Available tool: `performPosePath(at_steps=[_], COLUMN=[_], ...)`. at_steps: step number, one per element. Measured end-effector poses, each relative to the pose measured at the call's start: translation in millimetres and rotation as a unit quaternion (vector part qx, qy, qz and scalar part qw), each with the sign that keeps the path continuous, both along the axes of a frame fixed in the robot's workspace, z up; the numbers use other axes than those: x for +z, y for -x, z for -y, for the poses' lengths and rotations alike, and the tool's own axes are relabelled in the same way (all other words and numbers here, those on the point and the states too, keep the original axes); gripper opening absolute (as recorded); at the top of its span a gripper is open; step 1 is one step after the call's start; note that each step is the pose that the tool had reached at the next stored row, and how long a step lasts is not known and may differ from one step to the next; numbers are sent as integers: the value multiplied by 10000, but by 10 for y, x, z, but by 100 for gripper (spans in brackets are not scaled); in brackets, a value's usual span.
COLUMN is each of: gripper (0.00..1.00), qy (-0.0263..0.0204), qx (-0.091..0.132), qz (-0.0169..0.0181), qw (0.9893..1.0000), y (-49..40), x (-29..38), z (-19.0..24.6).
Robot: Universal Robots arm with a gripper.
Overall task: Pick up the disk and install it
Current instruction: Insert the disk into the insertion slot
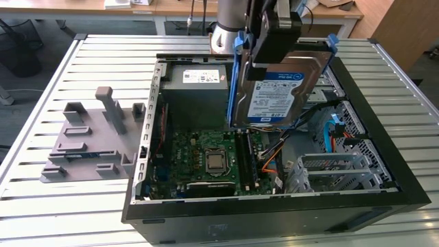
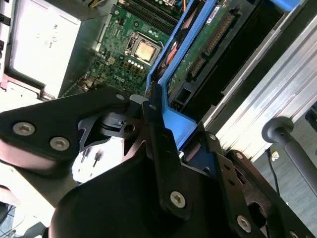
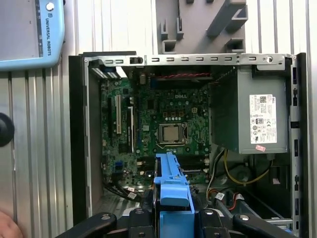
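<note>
Your claw (image 1: 273, 51) is clamped tight on the disk (image 1: 280, 98), which you hold tilted on edge above the open computer case (image 1: 274, 216), just beside its power supply (image 1: 195, 95).

A slatted metal table (image 1: 48, 213) carries an open computer case (image 1: 274, 218) and, beside it, a grey fixture (image 1: 89, 139).

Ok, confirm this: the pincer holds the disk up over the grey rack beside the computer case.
Wrong place. The pincer holds the disk up over the open computer case, not the grey rack, which sits apart at the exterior view's left. The exterior view shows it.
</note>
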State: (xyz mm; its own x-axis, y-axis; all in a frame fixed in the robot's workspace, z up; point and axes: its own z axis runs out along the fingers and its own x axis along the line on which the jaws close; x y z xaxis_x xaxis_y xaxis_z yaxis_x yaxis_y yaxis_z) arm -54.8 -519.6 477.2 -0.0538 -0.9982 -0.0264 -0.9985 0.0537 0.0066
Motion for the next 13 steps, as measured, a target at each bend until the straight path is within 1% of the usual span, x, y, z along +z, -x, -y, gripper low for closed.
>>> performPosePath(at_steps=[5, 7, 10, 13], gripper=[37, 37, 37, 37], qy=[0, 0, 0, 2], qx=[-1, 0, 0, 0], qz=[0, -1, -1, -1], qw=[10000, 10000, 10000, 10000], y=[-26, -81, -182, -235], x=[-15, -22, -35, -43], z=[113, 134, 153, 174])
